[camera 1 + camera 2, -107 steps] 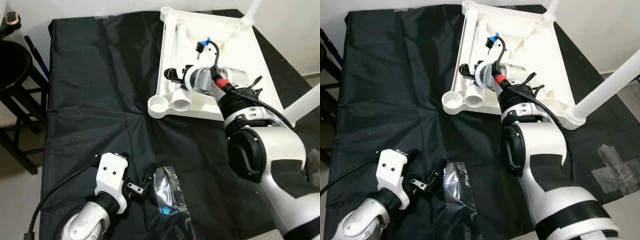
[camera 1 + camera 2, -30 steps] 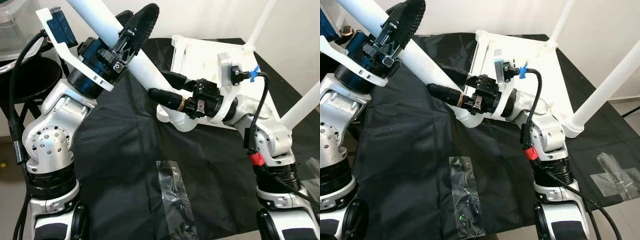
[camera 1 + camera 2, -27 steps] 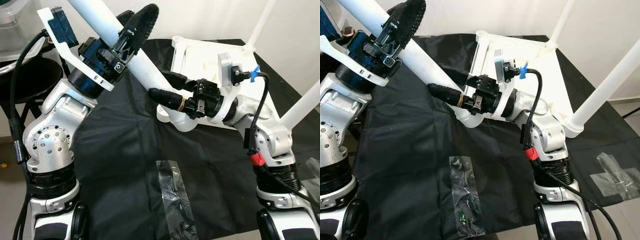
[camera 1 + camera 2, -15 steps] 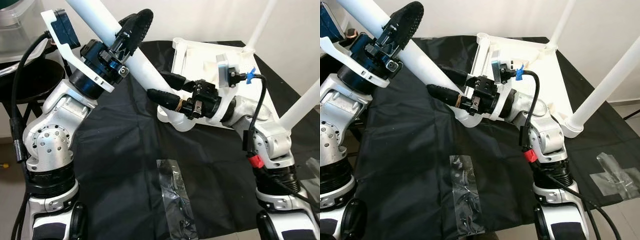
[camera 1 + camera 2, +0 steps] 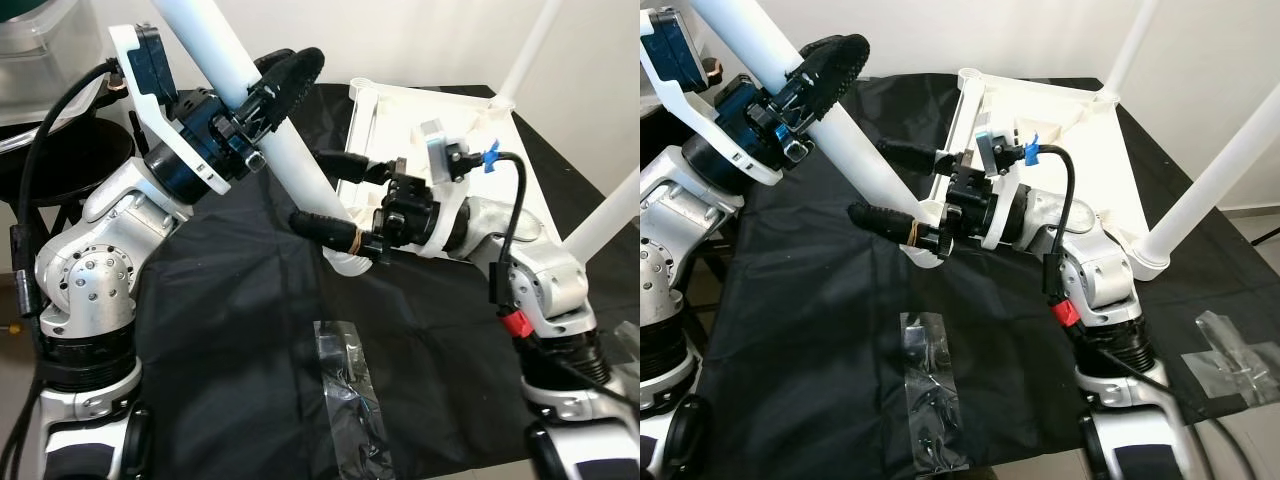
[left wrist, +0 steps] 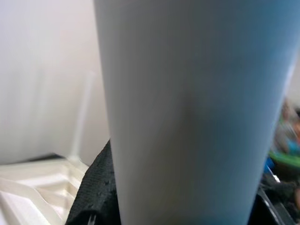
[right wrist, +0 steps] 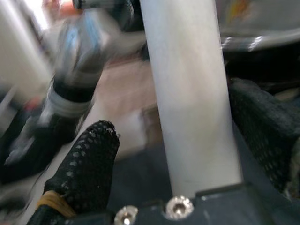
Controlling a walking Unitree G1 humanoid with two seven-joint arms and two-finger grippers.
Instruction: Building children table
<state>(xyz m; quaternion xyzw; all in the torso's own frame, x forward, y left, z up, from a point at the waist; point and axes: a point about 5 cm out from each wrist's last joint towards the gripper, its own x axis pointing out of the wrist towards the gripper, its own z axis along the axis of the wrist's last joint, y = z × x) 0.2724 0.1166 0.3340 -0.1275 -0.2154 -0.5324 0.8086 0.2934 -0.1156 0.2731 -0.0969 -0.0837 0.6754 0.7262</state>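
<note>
The scene is viewed from the head by both eye cameras, angled forward and down at the black-draped worktop (image 5: 230, 330); the same ground is shared. The white leg (image 6: 187, 108) is seen at very close range from each wrist camera.

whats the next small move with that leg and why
Probably ease the white leg straighter over the corner socket of the upturned tabletop and press it in. The left pincer grips the leg high up and it still leans. The right pincer straddles its lower end with fingers spread, only guiding. Whether the end is already seated cannot be told.
</note>
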